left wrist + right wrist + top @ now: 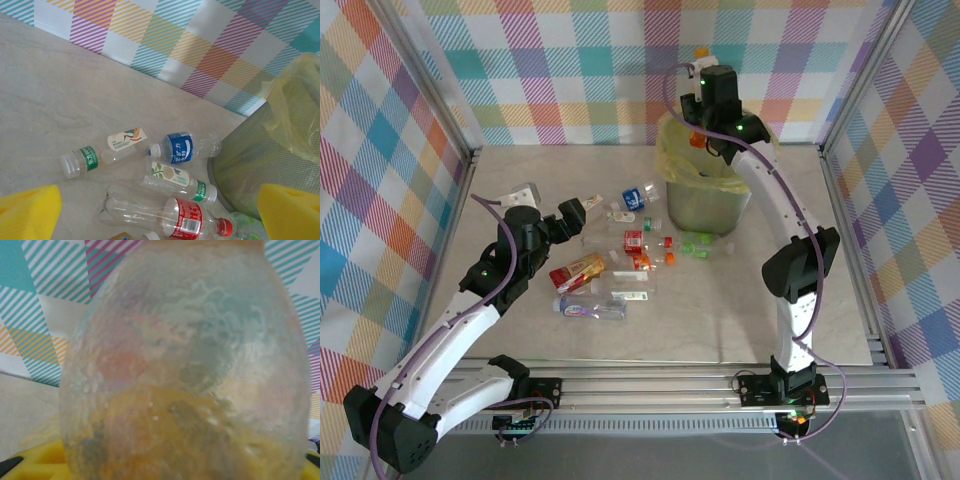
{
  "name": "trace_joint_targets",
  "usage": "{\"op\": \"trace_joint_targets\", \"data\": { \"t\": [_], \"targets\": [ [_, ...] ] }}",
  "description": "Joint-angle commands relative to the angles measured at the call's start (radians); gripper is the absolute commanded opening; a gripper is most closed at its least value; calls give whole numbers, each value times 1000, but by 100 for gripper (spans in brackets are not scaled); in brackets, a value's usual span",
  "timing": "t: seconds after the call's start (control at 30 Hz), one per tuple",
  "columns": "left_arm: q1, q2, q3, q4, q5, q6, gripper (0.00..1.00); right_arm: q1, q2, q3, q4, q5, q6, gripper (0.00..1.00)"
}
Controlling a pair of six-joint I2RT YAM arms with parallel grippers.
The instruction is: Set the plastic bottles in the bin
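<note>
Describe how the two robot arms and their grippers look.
The left arm and the right arm have smooth white curved shells between chunky black joints. A thin purple cable runs along each arm, and small green lights glow on the joints. The left gripper and the right gripper are black; the left one's fingers carry bright yellow pads.

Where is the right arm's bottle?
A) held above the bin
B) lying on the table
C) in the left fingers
A: the right fingers clamp a clear bottle, and the top view puts that wrist over the bin.
</note>
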Motion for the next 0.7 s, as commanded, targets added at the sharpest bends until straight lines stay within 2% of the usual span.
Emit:
{"op": "trace_joint_targets", "data": {
  "t": [0.0,0.3,0.57,0.67],
  "targets": [
    [12,-13,-3,3,11,-22,100,-10,-16,-83,117,-38,40,54],
    [12,-12,-4,-1,-1,-23,100,-14,-31,-240,175,-63,87,59],
    [12,-9,-4,-3,-10,-20,100,-25,-48,-325,206,-103,155,69],
    [12,-8,-1,-9,-12,-19,100,-28,-48,-324,204,-114,161,77]
  ]
}}
